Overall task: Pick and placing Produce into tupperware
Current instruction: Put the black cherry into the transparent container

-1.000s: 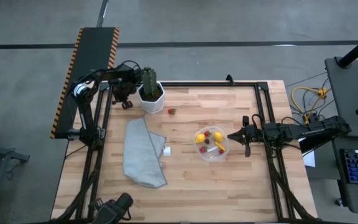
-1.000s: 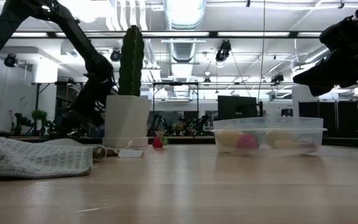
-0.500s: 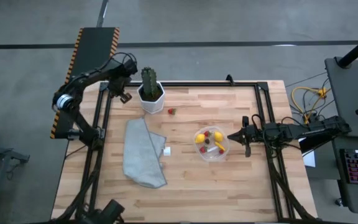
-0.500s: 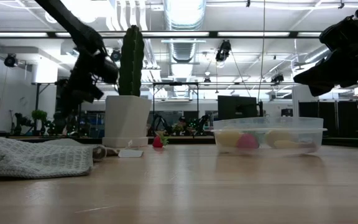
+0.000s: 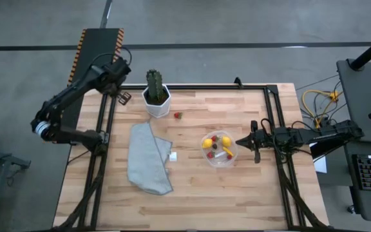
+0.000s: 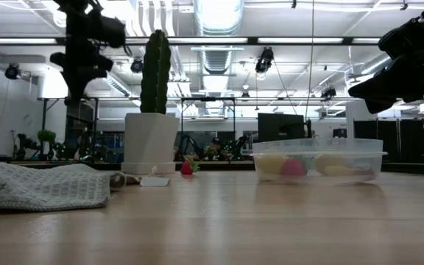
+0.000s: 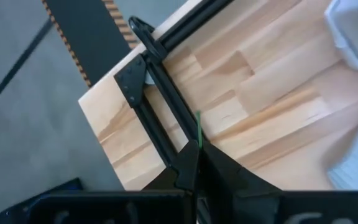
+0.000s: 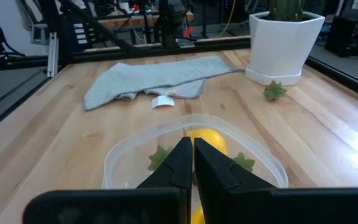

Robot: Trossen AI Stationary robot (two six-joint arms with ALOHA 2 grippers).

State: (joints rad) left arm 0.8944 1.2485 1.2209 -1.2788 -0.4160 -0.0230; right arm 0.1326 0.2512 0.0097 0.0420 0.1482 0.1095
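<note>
The clear round tupperware point(image 5: 219, 149) point(image 6: 319, 158) stands right of the table's centre. It holds yellow lemon-like balls point(image 8: 207, 137) and red berries. One red berry with green leaves point(image 5: 178, 115) point(image 8: 274, 91) lies on the wood beside the cactus pot. My right gripper point(image 5: 239, 140) point(image 8: 192, 146) hovers shut at the tub's right rim, pointing left over it. My left gripper point(image 5: 123, 97) point(image 7: 197, 149) is shut and raised high over the table's far left corner, left of the pot. My left gripper shows a thin green line point(image 7: 199, 127) standing out of the seam between its shut fingertips. I cannot tell whether this is a held thing. My right gripper touches nothing.
A green cactus in a white hexagonal pot point(image 5: 156, 96) point(image 6: 151, 140) stands at the far edge. A grey cloth point(image 5: 147, 158) point(image 8: 154, 78) lies left of centre, with a small flat white tag point(image 5: 172, 155) at its right edge. Black frame rails point(image 7: 160, 106) border the table.
My left gripper has risen from table height beside the cactus pot to well above it. It has also swung back toward the table's far left corner. Its arm has stretched out to the left. The right arm and all objects have kept still.
</note>
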